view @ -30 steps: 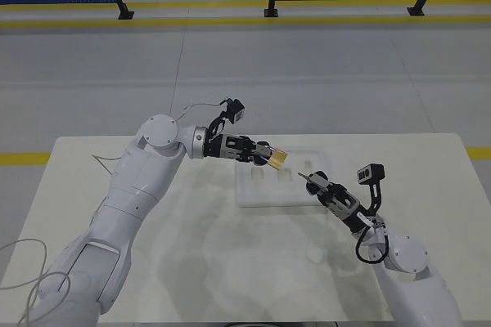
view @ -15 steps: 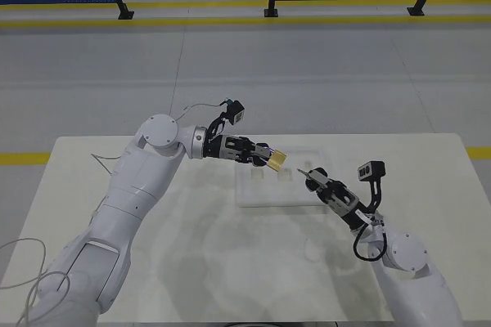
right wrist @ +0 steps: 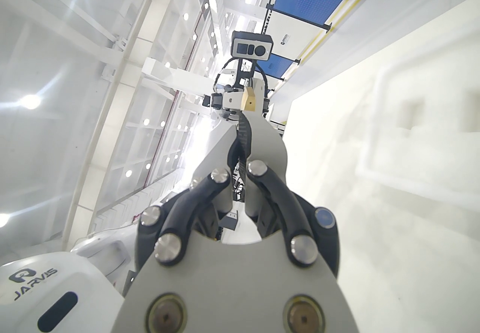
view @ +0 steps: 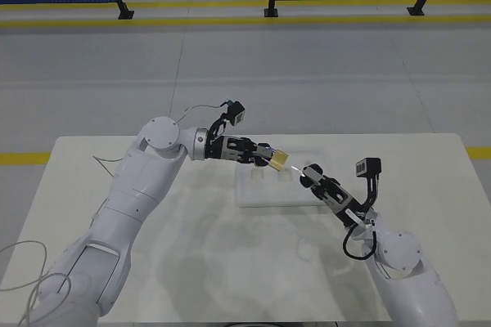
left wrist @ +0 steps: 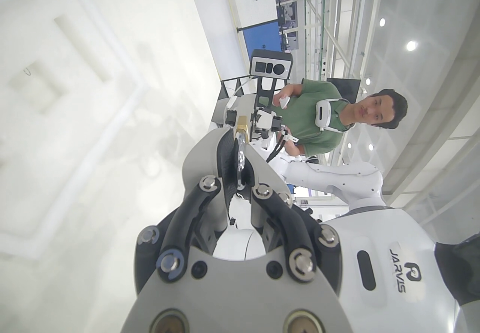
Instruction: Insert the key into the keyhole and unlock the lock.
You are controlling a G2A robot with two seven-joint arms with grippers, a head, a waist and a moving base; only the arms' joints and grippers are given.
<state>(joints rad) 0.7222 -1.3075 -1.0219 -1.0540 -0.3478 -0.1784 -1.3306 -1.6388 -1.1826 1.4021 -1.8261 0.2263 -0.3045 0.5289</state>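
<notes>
A small brass padlock hangs in the air over the far edge of the white foam tray. My left gripper is shut on its silver shackle, and the brass body pokes out past the fingertips. My right gripper is shut on the thin silver key, which points at the lock. In the right wrist view the lock body sits right at my right gripper's tips. Whether the key tip has entered the keyhole cannot be told.
The foam tray has several rectangular recesses and lies mid-table, under both grippers. White table surface stretches around it to the left, right and front.
The right gripper with the key has moved up and left toward the padlock, closing the gap between them. The left gripper with the lock has barely shifted.
</notes>
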